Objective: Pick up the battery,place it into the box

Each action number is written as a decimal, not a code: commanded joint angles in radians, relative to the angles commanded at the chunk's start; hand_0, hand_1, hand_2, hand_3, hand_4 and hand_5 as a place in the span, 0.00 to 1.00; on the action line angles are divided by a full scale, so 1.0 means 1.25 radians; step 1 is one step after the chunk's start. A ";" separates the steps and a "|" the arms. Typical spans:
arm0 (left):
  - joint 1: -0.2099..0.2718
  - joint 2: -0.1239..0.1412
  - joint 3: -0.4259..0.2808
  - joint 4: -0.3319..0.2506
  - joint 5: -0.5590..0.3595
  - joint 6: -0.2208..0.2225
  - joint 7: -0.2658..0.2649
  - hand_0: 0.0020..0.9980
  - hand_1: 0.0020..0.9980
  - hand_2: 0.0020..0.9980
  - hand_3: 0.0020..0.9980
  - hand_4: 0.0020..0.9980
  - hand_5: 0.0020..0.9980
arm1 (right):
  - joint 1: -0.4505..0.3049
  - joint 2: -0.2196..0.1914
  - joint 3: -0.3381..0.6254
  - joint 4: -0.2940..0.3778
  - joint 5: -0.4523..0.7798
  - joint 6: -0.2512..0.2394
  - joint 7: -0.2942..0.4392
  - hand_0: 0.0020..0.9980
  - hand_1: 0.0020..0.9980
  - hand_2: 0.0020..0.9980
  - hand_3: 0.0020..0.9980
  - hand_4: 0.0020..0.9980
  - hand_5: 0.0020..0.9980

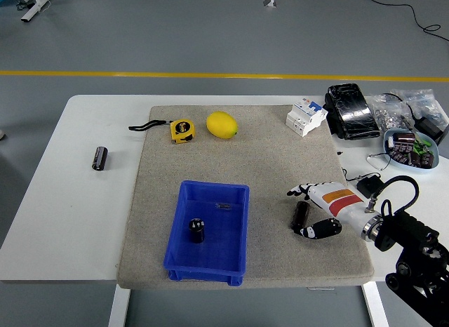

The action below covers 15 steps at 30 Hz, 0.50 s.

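The right robot hand is lying spread, with one battery between its fingers and thumb, not lifted. Three batteries are showing: another at nine o'clock on the surface, a third standing in the blue box.

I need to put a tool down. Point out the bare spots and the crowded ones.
Free: the mat between the lemon, the blue box and the right robot hand; also the bare table near the lone battery. Crowded: the far right corner, around the breaker and black pouch.
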 joint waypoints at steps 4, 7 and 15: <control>0.000 0.000 0.000 0.000 0.001 0.000 0.000 0.68 0.63 0.67 0.65 0.67 0.68 | 0.000 0.002 -0.003 -0.004 0.002 -0.004 0.003 0.41 0.56 0.71 0.78 0.88 0.25; -0.001 0.000 0.000 0.000 0.002 -0.001 0.000 0.68 0.63 0.67 0.65 0.67 0.68 | 0.001 0.004 -0.005 -0.005 0.004 -0.007 0.004 0.41 0.56 0.71 0.78 0.88 0.25; -0.001 0.000 -0.001 -0.001 0.003 -0.002 0.000 0.68 0.62 0.67 0.65 0.67 0.68 | 0.000 0.006 -0.010 -0.007 0.007 -0.019 0.008 0.41 0.54 0.70 0.71 0.83 0.23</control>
